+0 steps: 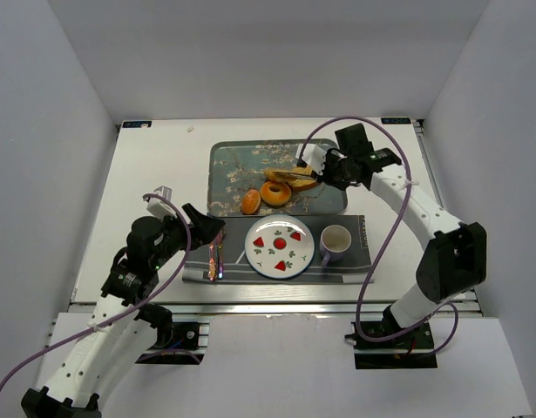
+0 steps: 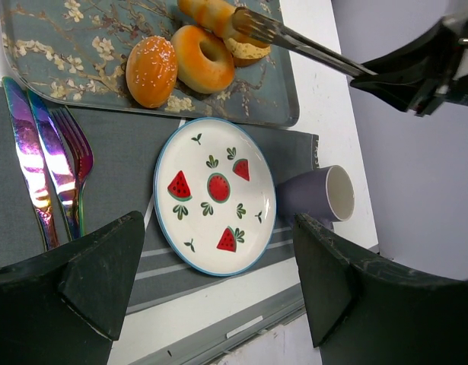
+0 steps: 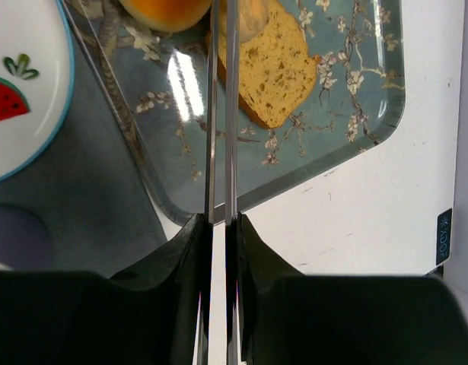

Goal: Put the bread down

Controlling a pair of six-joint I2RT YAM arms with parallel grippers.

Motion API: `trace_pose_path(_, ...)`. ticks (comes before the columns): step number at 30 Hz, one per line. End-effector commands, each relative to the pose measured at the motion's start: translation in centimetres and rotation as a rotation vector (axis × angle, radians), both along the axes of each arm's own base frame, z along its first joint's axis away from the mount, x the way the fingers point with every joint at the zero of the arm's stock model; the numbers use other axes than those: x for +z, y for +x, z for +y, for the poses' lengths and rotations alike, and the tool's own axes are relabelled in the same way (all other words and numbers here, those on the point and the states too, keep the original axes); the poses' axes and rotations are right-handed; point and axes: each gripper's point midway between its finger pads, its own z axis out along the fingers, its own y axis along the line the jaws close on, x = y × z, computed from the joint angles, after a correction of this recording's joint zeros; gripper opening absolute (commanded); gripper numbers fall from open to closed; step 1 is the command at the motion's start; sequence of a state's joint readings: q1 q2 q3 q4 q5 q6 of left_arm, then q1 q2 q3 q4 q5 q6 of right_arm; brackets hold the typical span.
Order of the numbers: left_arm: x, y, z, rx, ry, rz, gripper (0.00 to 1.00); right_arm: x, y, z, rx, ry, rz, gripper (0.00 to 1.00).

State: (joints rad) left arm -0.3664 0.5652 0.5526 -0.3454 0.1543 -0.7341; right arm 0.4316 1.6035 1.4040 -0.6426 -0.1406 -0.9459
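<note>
**A:** Was any writing made out?

**B:** Only a small dark label (image 3: 444, 232) was seen at the table's (image 1: 154, 187) right edge in the right wrist view; its lettering was too small to be read. No brand was found on the floral tray (image 1: 228, 165), and the plate (image 1: 280, 246) was marked only with painted watermelon slices.

**A:** How was the right arm posed?

**B:** It was stretched from its base up and leftward over the tray's right end. The right gripper (image 1: 330, 169) was clamped tight on a pair of metal tongs (image 3: 221, 106), whose two blades were pressed nearly together. The tong tips were seen closed on a striped pastry (image 2: 211, 15) above the bread slice (image 3: 275, 68), which lay flat on the tray.

**A:** And the left arm?

**B:** It was bent low over the near left of the table, with the left gripper (image 1: 205, 228) held spread wide and nothing between its fingers, above the grey placemat (image 2: 112, 160) near the iridescent cutlery (image 2: 47, 163).

**A:** What else was seen?

**B:** A doughnut (image 1: 275, 192) and a round bun (image 1: 250, 202) were lying touching on the tray's near edge, and a purple mug (image 1: 335, 243) was standing just beside the plate.
</note>
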Motion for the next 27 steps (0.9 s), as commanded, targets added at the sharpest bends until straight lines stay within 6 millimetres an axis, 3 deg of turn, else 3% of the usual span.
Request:
trace_pose_path(1, 0.4, -0.2, 0.1, 0.005, -0.008, -0.010, 0.88, 6.3, -1.4, 1.4, 0.032, 0.159, -0.086, 0.02)
trace_pose_path(4, 0.3, -0.3, 0.3, 0.010, -0.008, -0.010, 0.88, 8.0, -3.3, 1.8, 0.071, 0.216, -0.094, 0.02)
trace_pose_path(7, 0.3, -0.4, 0.2, 0.008, -0.007, -0.008, 0.88, 7.9, -5.9, 1.6, 0.138, 0.231, -0.080, 0.02)
trace_pose_path(12, 0.3, -0.3, 0.1, 0.005, -0.011, -0.010, 0.88, 4.0, -11.9, 0.3, 0.304, 0.166, 0.028, 0.02)
trace_pose_path(15, 0.2, -0.4, 0.1, 0.002, -0.012, -0.008, 0.88, 2.0, -13.7, -0.5, 0.336, 0.130, 0.068, 0.03)
trace_pose_path(19, 0.2, -0.2, 0.0, -0.001, -0.015, -0.010, 0.88, 1.0, -15.4, -1.0, 0.371, 0.110, 0.103, 0.08)
trace_pose_path(23, 0.1, -0.2, -0.1, -0.004, -0.015, -0.007, 0.88, -0.1, -15.6, -1.2, 0.367, 0.087, 0.130, 0.15)
trace_pose_path(27, 0.1, -0.3, 0.0, -0.001, -0.012, -0.001, 0.88, 0.1, -15.9, -1.0, 0.374, 0.093, 0.146, 0.38)
